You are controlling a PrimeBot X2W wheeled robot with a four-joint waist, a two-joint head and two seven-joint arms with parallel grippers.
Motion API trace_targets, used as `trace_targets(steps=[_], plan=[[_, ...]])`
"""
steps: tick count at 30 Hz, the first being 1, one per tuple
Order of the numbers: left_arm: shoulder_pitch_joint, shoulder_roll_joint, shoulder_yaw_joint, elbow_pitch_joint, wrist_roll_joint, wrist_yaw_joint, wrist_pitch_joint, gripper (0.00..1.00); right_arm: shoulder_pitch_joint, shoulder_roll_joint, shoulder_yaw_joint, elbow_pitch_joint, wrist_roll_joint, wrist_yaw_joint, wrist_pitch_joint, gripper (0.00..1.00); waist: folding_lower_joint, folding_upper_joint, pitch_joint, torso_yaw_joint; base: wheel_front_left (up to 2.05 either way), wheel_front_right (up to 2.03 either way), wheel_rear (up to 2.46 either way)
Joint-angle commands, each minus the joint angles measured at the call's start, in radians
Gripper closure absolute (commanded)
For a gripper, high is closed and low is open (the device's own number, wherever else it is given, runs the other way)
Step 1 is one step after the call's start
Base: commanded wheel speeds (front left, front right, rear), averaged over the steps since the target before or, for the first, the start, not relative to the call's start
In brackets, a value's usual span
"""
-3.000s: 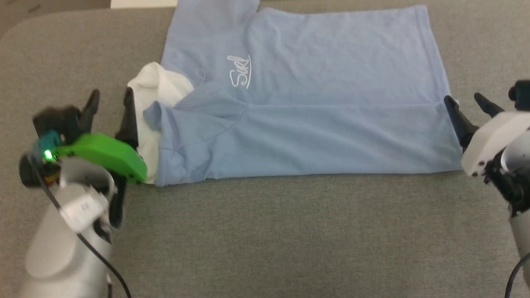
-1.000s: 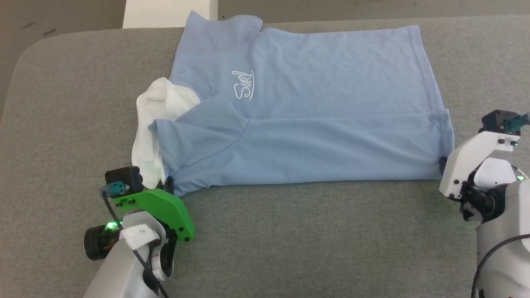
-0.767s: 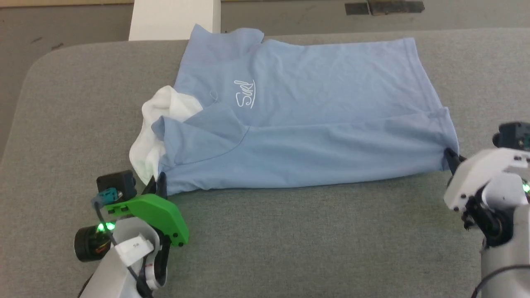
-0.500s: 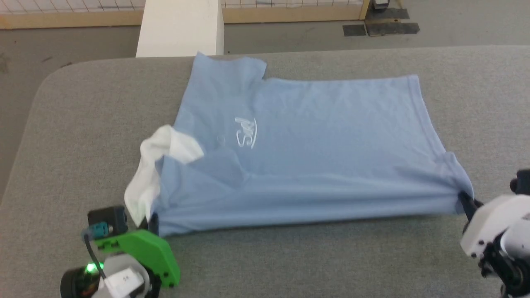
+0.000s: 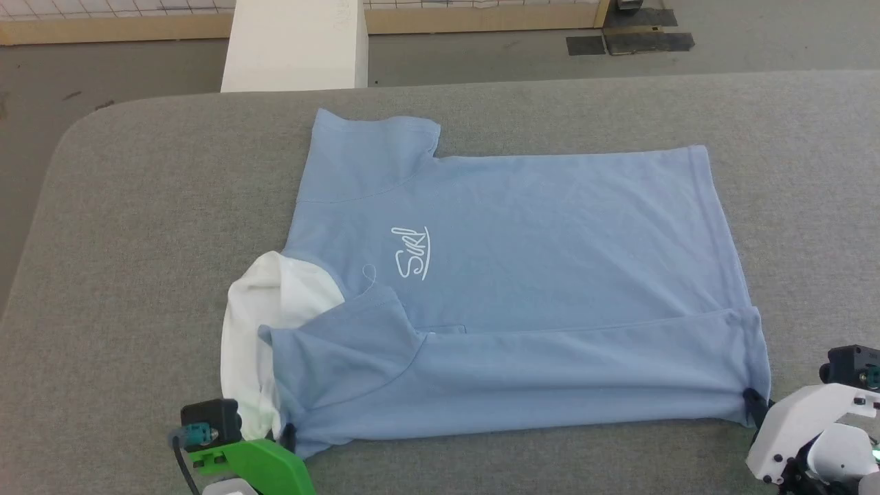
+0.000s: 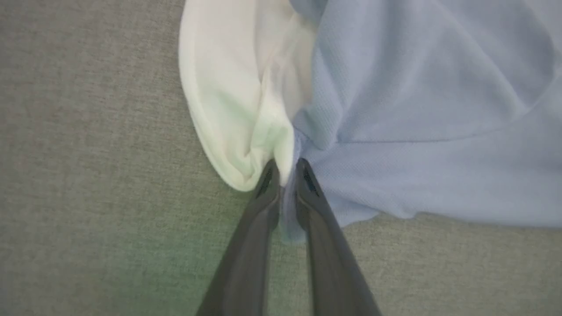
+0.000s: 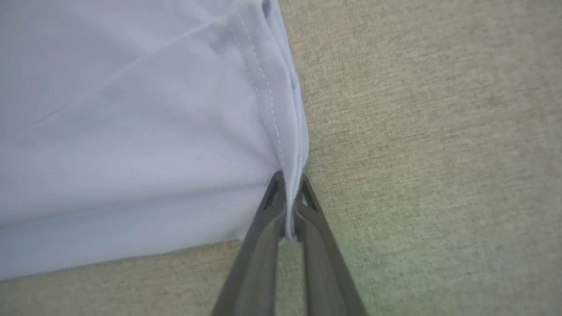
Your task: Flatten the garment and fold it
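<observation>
Left end: the left fingers are closed on the garment at its near-left corner, left of the logo and nearer; blue cloth and the edge of the white fold are pinched together between them; three seconds ago these fingers stood open beside that corner, clear of the cloth.

Centre: the garment lies on the tabletop, logo up; its near strip is folded over the body, with the strip's edge just nearer than the logo; half a second ago that strip was raised and stretched taut between the two grips; it is now laid down again. The camera has also shifted, so position is judged against the tabletop rim alone: the blue sleeve beyond the logo overhung the far rim a second ago; bare tabletop now shows beyond it; the whole garment has therefore been drawn toward the robot.

Right end: the right fingers are closed on the hem corner, far right of the logo and nearer; they were open and clear three seconds ago.

Assessment: the flattening pull appears done and a first lengthwise fold is in place; the white fold left of the logo is bunched and sticks out; there is a risk of an uneven packet unless it is tucked before the next fold; both grips must release or lift afresh first.
</observation>
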State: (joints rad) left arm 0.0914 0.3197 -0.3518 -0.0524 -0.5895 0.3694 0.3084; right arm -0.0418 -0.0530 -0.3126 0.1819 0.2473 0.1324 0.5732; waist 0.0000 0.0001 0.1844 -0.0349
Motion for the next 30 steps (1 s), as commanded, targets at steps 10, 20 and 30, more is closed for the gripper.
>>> trace_targets(steps=[10,20,30], plan=[[-0.113,0.043,0.018,0.022,0.040,-0.103,-0.151,0.00,0.014,0.003,0.064,-0.056,0.012,-0.002,-0.260,0.00,0.0000,-0.0001,-0.009,-0.011,0.00,0.00,0.00],[-0.541,0.205,-0.007,0.071,0.177,-0.290,-0.146,0.00,-0.043,-0.060,0.186,-0.221,-0.006,-0.002,-0.565,0.00,0.0000,-0.0001,0.136,-0.094,0.00,0.00,0.00],[-1.000,0.234,0.007,0.306,0.114,-0.387,0.171,0.00,-0.198,-0.076,0.310,-0.268,0.016,-0.002,-0.653,0.00,0.0000,-0.0001,0.345,-0.223,0.00,0.00,0.00]])
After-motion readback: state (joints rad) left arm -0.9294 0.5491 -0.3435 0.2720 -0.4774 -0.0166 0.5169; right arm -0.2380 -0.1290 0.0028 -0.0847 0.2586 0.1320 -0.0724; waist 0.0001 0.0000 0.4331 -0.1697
